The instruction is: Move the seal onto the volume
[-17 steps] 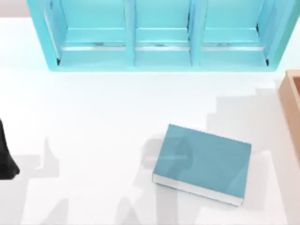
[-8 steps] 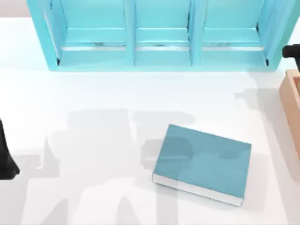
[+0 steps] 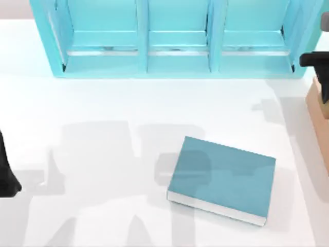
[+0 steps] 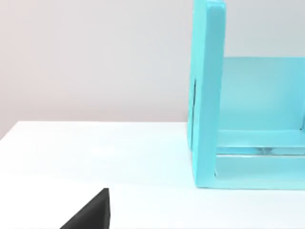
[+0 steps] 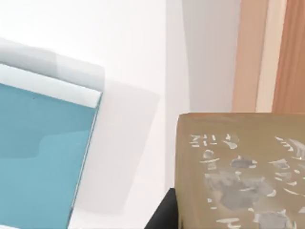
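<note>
Right wrist view: glossy tan seal (etched face), teal volume.

White table, turquoise shelf, seemingly 3-bayed

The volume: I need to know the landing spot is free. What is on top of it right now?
Nothing lies on the volume; its teal cover is bare but for shadows. What is under it is covered.

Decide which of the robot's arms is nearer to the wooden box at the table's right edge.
The right. The right gripper hangs at the box's far end, near the shelf. The left arm sits parked at the table's left edge, with the book in between.
</note>
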Tool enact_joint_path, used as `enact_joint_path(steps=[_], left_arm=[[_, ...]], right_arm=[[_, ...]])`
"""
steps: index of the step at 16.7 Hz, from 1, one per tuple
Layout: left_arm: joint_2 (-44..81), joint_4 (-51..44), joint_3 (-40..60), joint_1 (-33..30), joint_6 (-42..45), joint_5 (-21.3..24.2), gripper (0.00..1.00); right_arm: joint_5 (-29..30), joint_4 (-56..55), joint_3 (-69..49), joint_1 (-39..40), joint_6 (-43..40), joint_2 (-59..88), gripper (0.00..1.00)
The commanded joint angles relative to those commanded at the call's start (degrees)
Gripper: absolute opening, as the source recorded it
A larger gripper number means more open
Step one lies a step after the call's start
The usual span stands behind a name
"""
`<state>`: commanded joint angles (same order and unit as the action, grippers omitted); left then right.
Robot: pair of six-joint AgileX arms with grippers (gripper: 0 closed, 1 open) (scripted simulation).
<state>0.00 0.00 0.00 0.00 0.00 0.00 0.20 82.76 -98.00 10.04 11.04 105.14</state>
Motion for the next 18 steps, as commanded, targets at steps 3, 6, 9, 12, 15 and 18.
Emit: enact_joint_path(steps=[3, 6, 9, 12, 15, 18], left_arm=[[0.00, 0.00, 0.00, 0.00, 0.00, 0.00, 1.00], [0.00, 0.00, 0.00, 0.00, 0.00, 0.00, 1.00], [0.00, 0.00, 0.00, 0.00, 0.00, 0.00, 1.00], [0.00, 0.00, 0.00, 0.00, 0.00, 0.00, 1.00], [0.00, 0.00, 0.00, 0.00, 0.00, 0.00, 1.00], [0.00, 0.00, 0.00, 0.00, 0.00, 0.00, 1.00]], right_arm=[[0.07, -2.65, 1.68, 5.10, 4.79, 1.23, 0.00], [-0.09, -6.06, 3.76, 10.92, 10.74, 2.49, 0.00], [-0.01, -9.61, 6.01, 16.82, 16.76, 3.65, 0.00], [0.00, -13.25, 8.55, 23.05, 23.12, 4.96, 0.00], [-0.02, -16.12, 10.42, 27.46, 27.65, 5.75, 0.00], [0.00, -16.48, 10.70, 28.01, 28.22, 5.77, 0.00]])
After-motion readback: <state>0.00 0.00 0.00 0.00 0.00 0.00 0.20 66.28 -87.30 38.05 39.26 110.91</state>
